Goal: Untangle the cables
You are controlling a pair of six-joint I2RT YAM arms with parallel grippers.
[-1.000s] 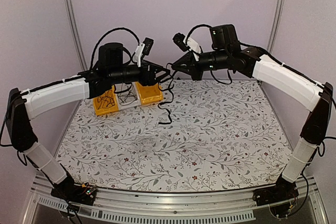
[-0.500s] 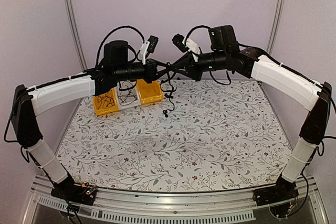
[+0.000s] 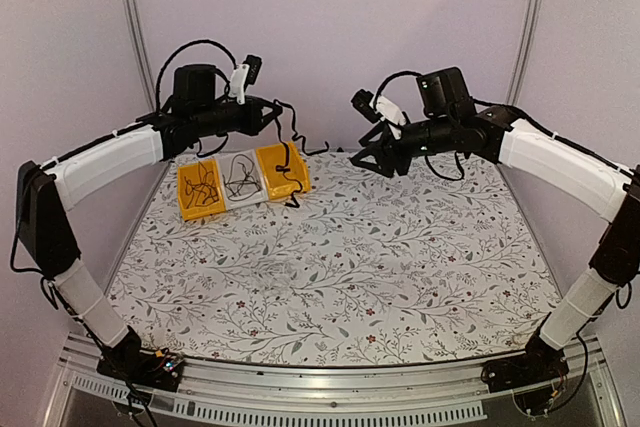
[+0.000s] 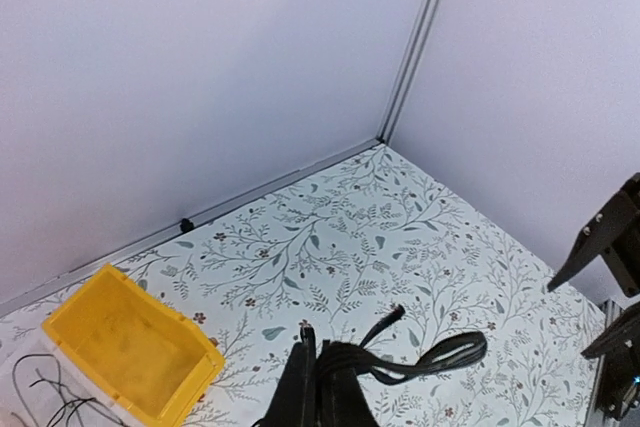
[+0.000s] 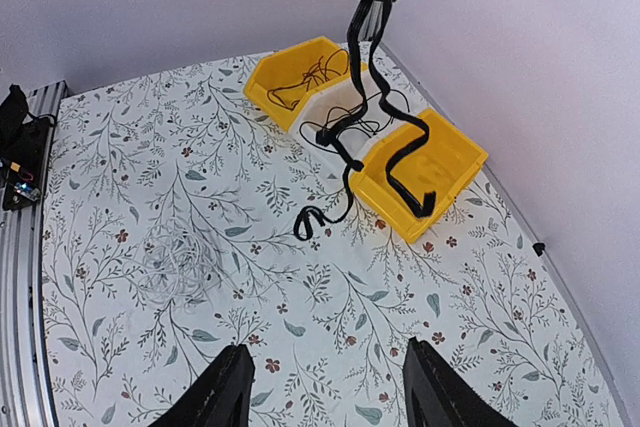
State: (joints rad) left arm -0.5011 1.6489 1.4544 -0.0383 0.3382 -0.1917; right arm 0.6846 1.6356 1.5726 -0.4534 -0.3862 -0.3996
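Cable (image 3: 291,139) hangs pinched in my left gripper (image 3: 268,107), over the yellow bin (image 3: 271,180); my right gripper (image 3: 366,159) is spread, empty, well apart from the bin. Sorting step, I reckon: next, lower and release inside.

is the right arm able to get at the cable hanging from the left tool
Probably yes: the right tool is open and empty, and the black cable dangles from the left tool over the yellow bin with nothing between them.
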